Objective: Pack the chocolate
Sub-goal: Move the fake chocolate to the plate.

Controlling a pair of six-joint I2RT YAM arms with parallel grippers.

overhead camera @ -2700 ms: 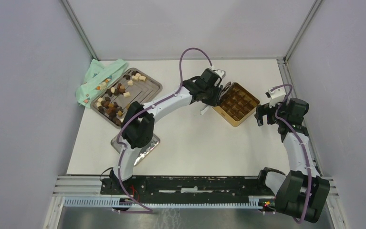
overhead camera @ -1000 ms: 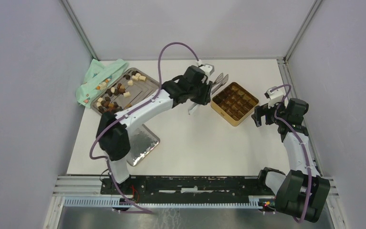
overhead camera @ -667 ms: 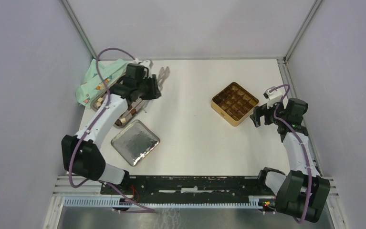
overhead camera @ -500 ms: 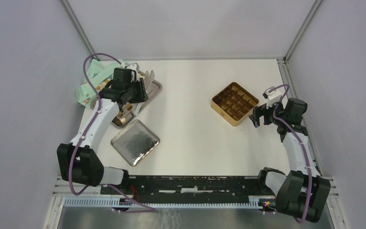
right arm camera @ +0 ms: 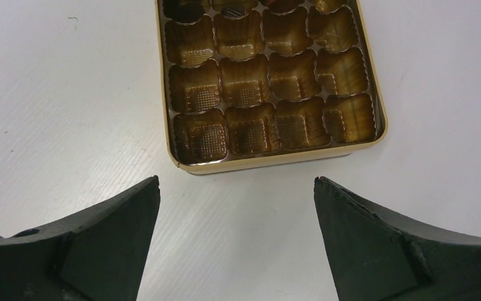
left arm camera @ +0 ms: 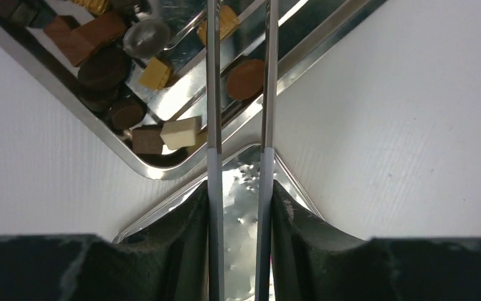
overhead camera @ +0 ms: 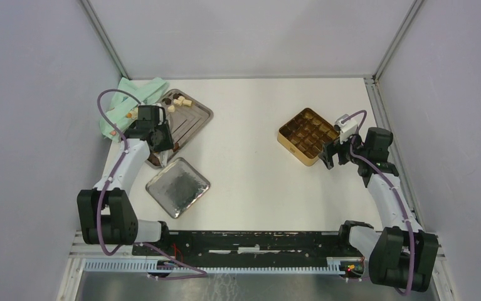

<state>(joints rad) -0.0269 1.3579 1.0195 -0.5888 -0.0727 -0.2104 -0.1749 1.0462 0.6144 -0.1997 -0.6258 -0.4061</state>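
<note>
Rana: Swinging back across the desk, the left arm is leaving the gold tin [overhead camera: 297, 152] by the right edge and is now hanging over the loaded tray [overhead camera: 206, 115] in the far-left corner. The right arm is edging closer to the tin.

Joss: So it is going for another piece. How is the left gripper [left arm camera: 241, 188] standing?

Rana: Its jaws are pressing together on a pair of tweezers [left arm camera: 213, 94]. The two tines are reaching out over the tray with a narrow gap between them, and they are not gripping anything that I am seeing. The chocolate [left arm camera: 105, 66] is lying loose in that tray, with dark, light-brown and cream pieces jumbled together.

Joss: And the right gripper [right arm camera: 236, 180]?

Rana: Its jaws are standing wide apart, holding nothing. It is waiting just beside the tin's near wall, apparently not touching it.

Joss: What is the next move asking for?

Rana: I am judging that the tines are needing to settle astride a single piece. A round brown one is showing in the gap between them. After that come the squeeze, the lift over the tray rim and the trip to a free cell. The pieces are lying crowded, so a neighbour is likely to get nudged.

Joss: What is escaping you?

Rana: The tine tips are running off the top of the left wrist view, so I cannot tell their height over the chocolate. From above, the arm is covering part of the tray. The tin's far rows are being cut off in the right wrist view. The near cells are looking empty, but I cannot tell about the rest.
</note>
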